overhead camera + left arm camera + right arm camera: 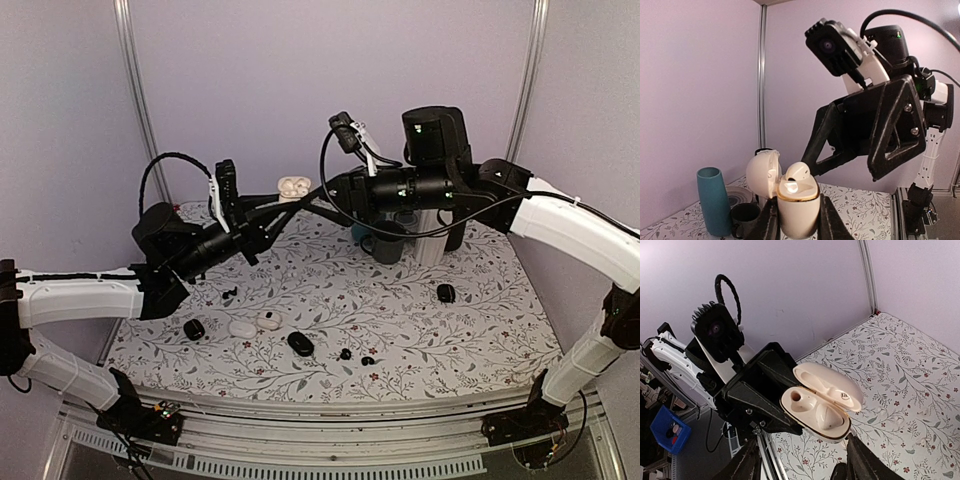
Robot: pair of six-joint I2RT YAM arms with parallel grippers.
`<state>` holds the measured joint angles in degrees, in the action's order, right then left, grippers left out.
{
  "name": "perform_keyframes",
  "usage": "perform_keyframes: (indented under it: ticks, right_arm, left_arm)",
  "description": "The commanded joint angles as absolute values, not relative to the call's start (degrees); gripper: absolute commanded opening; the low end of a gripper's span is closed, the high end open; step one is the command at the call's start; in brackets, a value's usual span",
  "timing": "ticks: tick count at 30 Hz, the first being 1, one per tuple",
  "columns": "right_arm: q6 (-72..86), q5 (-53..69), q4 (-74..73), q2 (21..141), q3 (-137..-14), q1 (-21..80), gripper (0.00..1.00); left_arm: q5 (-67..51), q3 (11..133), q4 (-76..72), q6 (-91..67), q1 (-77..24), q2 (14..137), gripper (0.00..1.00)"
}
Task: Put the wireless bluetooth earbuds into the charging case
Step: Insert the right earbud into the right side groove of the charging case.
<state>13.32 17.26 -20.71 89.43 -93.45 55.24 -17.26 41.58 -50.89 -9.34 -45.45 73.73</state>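
the left claw (797, 225) is clenched on a cream case (840, 390), held up above the desk (480, 330) with its lid open. one cream bud (827, 416) sits in it; the other socket (796, 396) is empty. the right claw (804, 442) is released, fingers spread, just beside the case. two black buds (345, 354) lie on the desk near its front edge, by a black case (300, 343).

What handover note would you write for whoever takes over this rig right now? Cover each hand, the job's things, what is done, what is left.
Left hand: shut on the open cream case, held aloft.
Right hand: open, empty, close to the case.
Done: one cream earbud sits in the case.
Left: its other socket is empty; two black buds lie loose on the table.
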Motion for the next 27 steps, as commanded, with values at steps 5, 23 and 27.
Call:
perform_keyframes:
  ticks: [5,23,27]
  right_arm:
    - [17.6,18.0,-17.7,85.0,-89.0,52.4,0.59]
    - [21.4,12.9,-8.9,79.6,-80.4,49.5,0.62]
    - [22.7,10.5,-7.0,77.6,-76.9,48.4,0.63]
  left_arm:
    - [-18.7,42.7,-52.3,-11.0,-44.8,72.7,0.00]
    - [-21.8,43.0,-50.4,-12.9,-44.5,72.4,0.00]
    - [-21.3,42.6,-49.6,-13.0,-44.3,71.9,0.00]
